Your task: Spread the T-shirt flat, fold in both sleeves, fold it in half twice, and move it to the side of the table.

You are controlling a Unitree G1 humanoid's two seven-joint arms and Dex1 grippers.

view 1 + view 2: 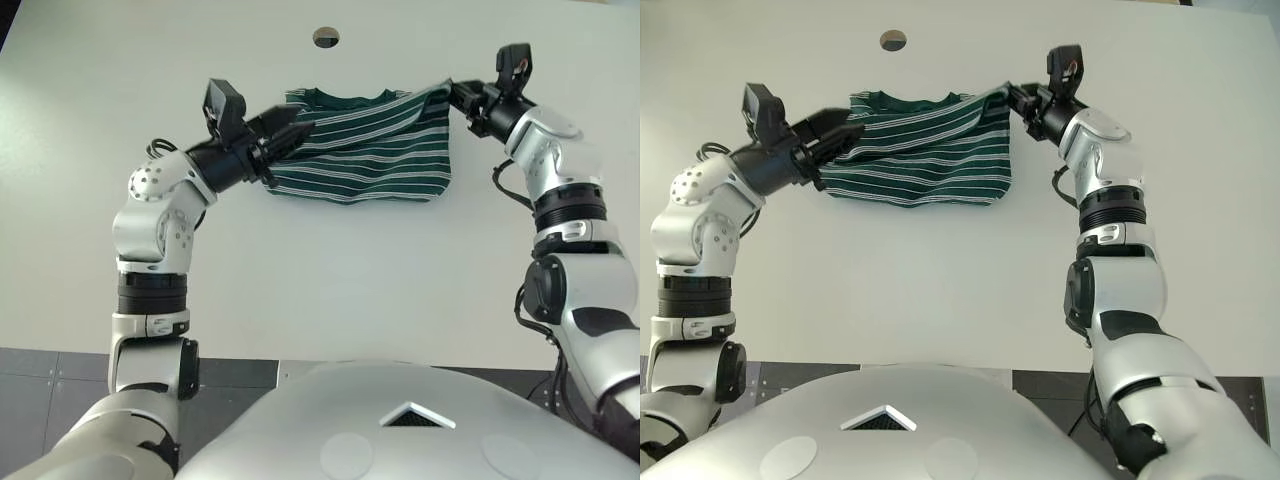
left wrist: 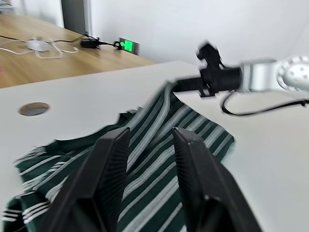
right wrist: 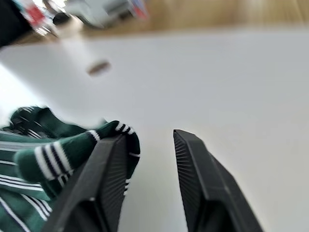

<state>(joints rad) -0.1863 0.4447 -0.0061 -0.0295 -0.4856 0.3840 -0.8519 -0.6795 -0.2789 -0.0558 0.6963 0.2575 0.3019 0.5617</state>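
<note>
A dark green T-shirt with white stripes (image 1: 365,145) lies folded into a rough rectangle at the far middle of the white table (image 1: 330,270), collar at the far edge. My left gripper (image 1: 300,128) is at the shirt's left edge, over the fabric; its fingers (image 2: 113,159) stand open with the shirt behind the gap. My right gripper (image 1: 455,90) is at the shirt's far right corner, which is raised toward it. In the right wrist view that corner (image 3: 72,150) bunches against the outside of one finger (image 3: 111,169), and the gap between the open fingers is bare.
A round cable hole (image 1: 326,38) sits in the table beyond the shirt. Bare white tabletop stretches to both sides and toward me, down to the front edge (image 1: 300,352). A wooden desk with cables (image 2: 43,53) stands behind the table.
</note>
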